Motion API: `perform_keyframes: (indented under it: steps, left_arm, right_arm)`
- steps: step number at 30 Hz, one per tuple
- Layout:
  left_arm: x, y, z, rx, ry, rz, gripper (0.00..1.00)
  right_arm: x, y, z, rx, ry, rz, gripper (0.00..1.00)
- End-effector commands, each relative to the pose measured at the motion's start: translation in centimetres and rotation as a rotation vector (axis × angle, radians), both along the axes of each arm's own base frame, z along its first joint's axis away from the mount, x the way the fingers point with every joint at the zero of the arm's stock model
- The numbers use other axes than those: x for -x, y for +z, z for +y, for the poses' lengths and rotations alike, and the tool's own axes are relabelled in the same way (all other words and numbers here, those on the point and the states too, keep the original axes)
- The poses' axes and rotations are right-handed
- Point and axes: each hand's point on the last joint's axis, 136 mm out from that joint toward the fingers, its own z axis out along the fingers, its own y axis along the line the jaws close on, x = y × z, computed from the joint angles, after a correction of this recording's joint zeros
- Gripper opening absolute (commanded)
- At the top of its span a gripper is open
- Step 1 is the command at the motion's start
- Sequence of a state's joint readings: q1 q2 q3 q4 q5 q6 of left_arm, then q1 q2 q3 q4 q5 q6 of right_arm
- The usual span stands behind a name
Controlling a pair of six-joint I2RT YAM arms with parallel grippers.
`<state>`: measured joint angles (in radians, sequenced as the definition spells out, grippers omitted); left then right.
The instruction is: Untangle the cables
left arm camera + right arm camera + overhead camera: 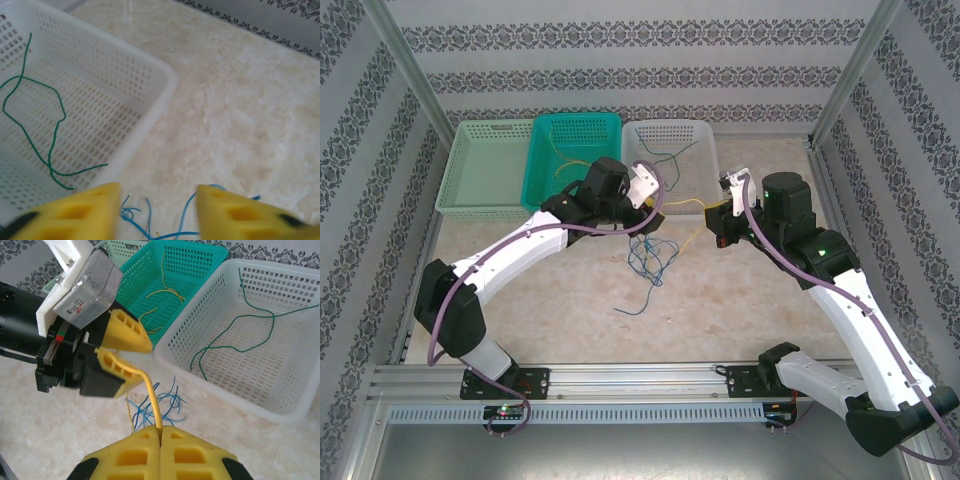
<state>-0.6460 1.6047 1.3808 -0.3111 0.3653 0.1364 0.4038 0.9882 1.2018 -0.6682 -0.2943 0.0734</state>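
My right gripper (160, 432) is clamped on the thin yellow wire (151, 392); ahead, my left gripper (158, 192) has its jaws apart.

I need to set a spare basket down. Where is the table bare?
The table is bare between the blue cables and its near edge, and right of the white basket. Crowded: between left gripper and right gripper, which pinches the yellow cable.
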Motion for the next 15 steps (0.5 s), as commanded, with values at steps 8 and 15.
perform_keyframes:
  steps: [8,15]
  left_arm:
    - [-1.2,2.4,1.7,0.096,0.087,0.035,0.0]
    - [-2.3,3.7,3.2,0.192,0.183,0.08,0.0]
  right_arm:
    - [-2.7,-2.3,-7.2,0.229,-0.38,0.077,0.77]
    - [-1.7,-2.5,-5.9,0.11,-0.347,0.061,0.76]
